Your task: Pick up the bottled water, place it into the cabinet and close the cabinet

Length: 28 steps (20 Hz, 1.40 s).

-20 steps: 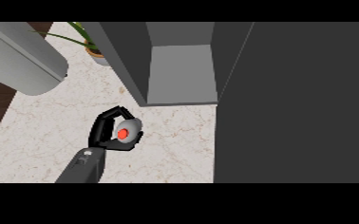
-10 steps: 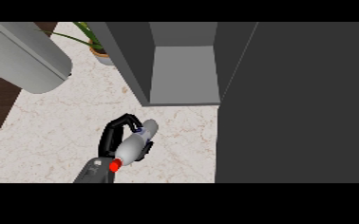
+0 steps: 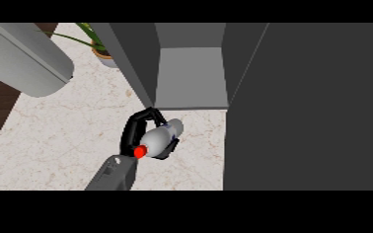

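Item 1: white plastic water bottle with a red cap, held off the white marbled counter. It is tilted, cap toward the lower left and base toward the cabinet, and sits just in front of the opening, not yet inside. Item 2: left hand, black, on a grey forearm, fingers curled round the bottle's body; the right hand is not in view. Item 3: dark grey cabinet, with a lighter grey inner compartment, a left side wall and an open door that fills the right of the view. Item 4: potted green plant and a large pale grey cylinder, both well to the left and out of the way. Risks, as judged: 1, the fingertips are very near the lower front corner of the left wall, so a straight push forward could catch the hand or bottle on that edge. 2, the bottle goes in tilted, so it may roll or tip on release unless it is righted or laid flat. 3, a bottle left near the front edge could block the door. 4, the door is on the far side from the working hand, so closing it means a long reach across.
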Motion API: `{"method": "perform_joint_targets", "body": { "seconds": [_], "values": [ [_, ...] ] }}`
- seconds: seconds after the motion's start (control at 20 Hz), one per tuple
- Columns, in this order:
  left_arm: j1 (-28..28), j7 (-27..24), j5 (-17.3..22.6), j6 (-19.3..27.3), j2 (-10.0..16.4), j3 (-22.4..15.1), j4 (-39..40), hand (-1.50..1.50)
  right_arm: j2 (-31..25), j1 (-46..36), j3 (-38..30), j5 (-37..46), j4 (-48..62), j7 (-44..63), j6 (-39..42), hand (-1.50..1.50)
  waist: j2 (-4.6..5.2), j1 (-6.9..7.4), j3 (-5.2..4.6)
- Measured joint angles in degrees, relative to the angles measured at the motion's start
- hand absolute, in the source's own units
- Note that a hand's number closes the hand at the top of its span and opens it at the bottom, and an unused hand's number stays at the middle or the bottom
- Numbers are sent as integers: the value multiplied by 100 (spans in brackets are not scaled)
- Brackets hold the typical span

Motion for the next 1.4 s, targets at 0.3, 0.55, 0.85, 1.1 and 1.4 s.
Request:
{"method": "perform_joint_targets", "body": {
  "seconds": [0.3, 0.55, 0.85, 1.1, 1.4],
  "values": [
    [-346, 1110, 412, 812, -14, -696, -783, 150, -45, 16, -141, -39, -9, -24, -24, -150, 10, -11, -1],
    [-1015, 1763, 916, 1622, -17, -1132, -903, 150, -86, 105, -282, -72, 0, -169, 18, -150, 29, -86, -4],
    [-2006, 2201, 1368, 2233, -19, -1301, -349, 150, -171, 85, -695, -172, 23, -294, 190, -150, 63, -157, -3],
    [-2762, 2413, 1784, 2397, -19, -1091, 335, 150, -188, 95, -798, -228, 30, -359, 332, -150, 94, -225, -5],
    [-3331, 2290, 1760, 2948, -13, -934, 1304, 150, -159, 135, -908, -286, 50, -440, 448, -150, 118, -258, -4]
  ]
}}
